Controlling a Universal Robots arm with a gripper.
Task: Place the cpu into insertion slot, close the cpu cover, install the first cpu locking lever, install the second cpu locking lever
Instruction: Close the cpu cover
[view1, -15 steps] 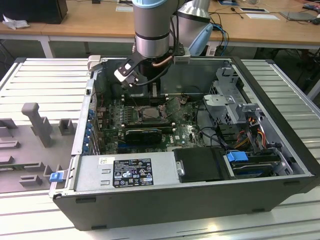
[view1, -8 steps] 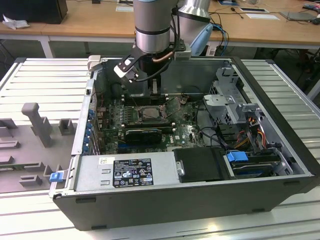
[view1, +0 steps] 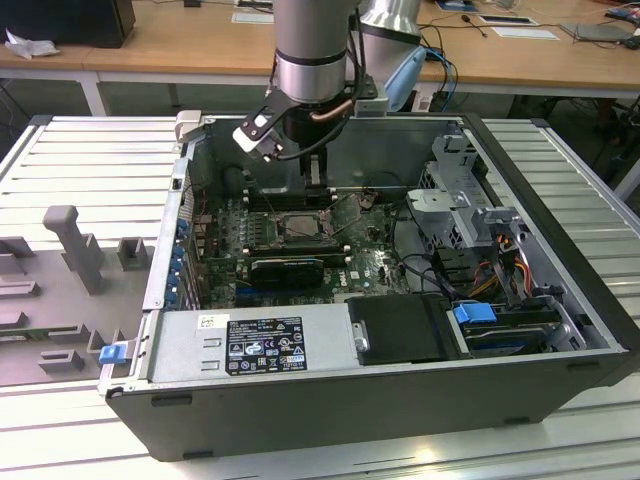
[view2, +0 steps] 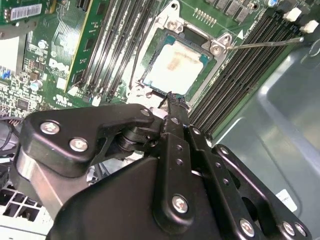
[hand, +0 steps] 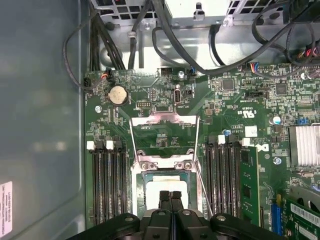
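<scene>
The cpu (view2: 175, 67) is a pale square chip lying flat in the insertion slot (view2: 150, 82), a black socket on the green board; in the first wrist view the cpu (hand: 161, 181) shows just beyond my fingertips. The cpu cover (hand: 164, 120), a grey metal frame, stands swung open on its hinge at the socket's far side. Thin wire levers (hand: 131, 142) rise beside the cover, and one lever (view2: 265, 44) sticks out sideways. My gripper (hand: 170, 196) hovers just above the socket's near edge, fingers pressed together with nothing between them. In the exterior view my gripper (view1: 303, 178) hangs over the insertion slot (view1: 300, 228).
Long black memory slots (hand: 107, 182) flank the socket on both sides. Cables (hand: 165, 45) hang across the case's far end. A power supply (view1: 250, 345) and drive bay (view1: 480, 320) fill the case's near side. The case wall (hand: 40, 125) stands close beside the board.
</scene>
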